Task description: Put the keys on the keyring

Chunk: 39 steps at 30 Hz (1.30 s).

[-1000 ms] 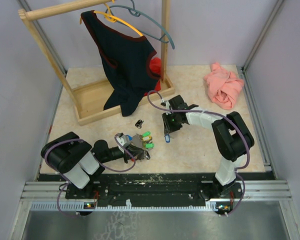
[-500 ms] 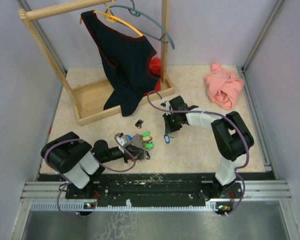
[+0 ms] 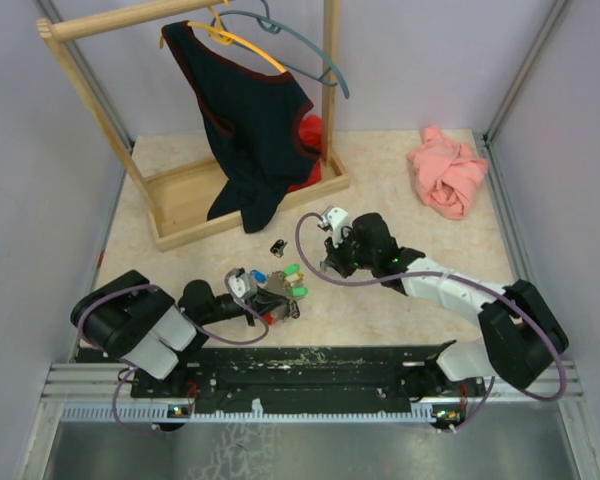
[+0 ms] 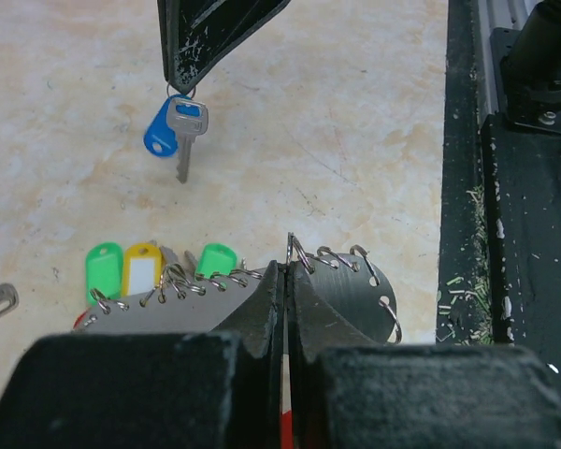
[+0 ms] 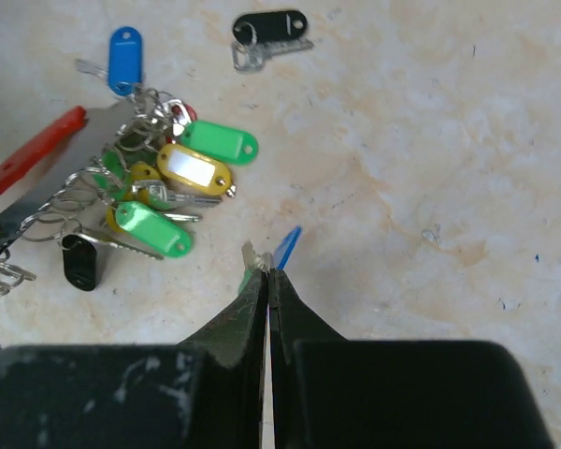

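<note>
My left gripper (image 4: 286, 271) is shut on the keyring (image 4: 341, 290), a flat grey plate with several wire rings along its edge. Keys with green (image 4: 103, 269) and yellow (image 4: 142, 271) tags hang from those rings. My right gripper (image 5: 266, 271) is shut on a silvery key with a blue tag (image 4: 161, 136), which dangles from its fingertips (image 4: 179, 79) above the table, just beyond the keyring. From above, the right gripper (image 3: 327, 266) hovers just right of the key bunch (image 3: 280, 285), with the left gripper (image 3: 276, 302) at the bunch's near side.
A loose key with a black tag (image 3: 278, 246) lies behind the bunch. A wooden rack (image 3: 195, 205) with a dark top on a hanger stands at the back left. A pink cloth (image 3: 448, 170) lies at the back right. A black rail (image 4: 514, 234) runs along the near edge.
The right gripper shut on the blue-tagged key and lifted it nearly straight up off the table, its arm now stretched low. The left gripper stayed still.
</note>
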### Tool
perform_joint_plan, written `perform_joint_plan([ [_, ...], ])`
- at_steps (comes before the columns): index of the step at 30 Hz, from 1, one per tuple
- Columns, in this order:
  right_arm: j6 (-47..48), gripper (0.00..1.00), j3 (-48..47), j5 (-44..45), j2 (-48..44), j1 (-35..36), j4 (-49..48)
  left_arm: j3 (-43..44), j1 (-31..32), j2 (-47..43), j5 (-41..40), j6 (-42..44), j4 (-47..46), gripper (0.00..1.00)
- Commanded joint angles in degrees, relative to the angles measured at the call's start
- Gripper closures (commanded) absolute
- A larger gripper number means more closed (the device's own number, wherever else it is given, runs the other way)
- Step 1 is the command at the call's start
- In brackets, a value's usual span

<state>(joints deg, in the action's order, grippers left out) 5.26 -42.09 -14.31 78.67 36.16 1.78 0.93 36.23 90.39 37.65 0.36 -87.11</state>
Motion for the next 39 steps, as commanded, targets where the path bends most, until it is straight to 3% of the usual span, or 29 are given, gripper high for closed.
perform_joint_plan([
  [1, 4.03, 1.00, 3.73, -5.07, -6.45, 0.75, -12.71, -0.67, -0.44, -2.77, 4.58, 3.23, -15.40, 0.99],
  [8, 6.72, 1.00, 11.96, -12.97, -14.86, 0.93, -24.37, -0.42, -0.72, -6.55, 8.83, 6.91, -9.53, 0.99],
  [13, 13.58, 1.00, 13.60, -18.82, -16.46, 2.04, -22.89, 0.88, -0.72, -11.96, 8.74, 10.56, 0.30, 0.99],
  [18, 20.79, 1.00, 14.12, -14.93, -15.96, 5.29, -17.94, 3.19, -0.57, -13.95, 7.25, 10.61, 12.22, 0.99],
  [24, 22.69, 1.00, 17.67, -12.71, -16.35, 7.16, -20.77, 3.17, -0.28, -9.28, 6.87, 7.65, 6.79, 0.99],
  [30, 24.18, 1.00, 19.97, -12.87, -15.16, 7.70, -24.09, 12.88, -0.28, -9.18, 4.46, 14.33, 33.45, 0.99],
  [39, 25.86, 1.00, 20.98, -10.30, -11.74, 7.78, -30.49, 15.92, 0.31, -5.49, 6.45, 14.79, 40.98, 0.99],
])
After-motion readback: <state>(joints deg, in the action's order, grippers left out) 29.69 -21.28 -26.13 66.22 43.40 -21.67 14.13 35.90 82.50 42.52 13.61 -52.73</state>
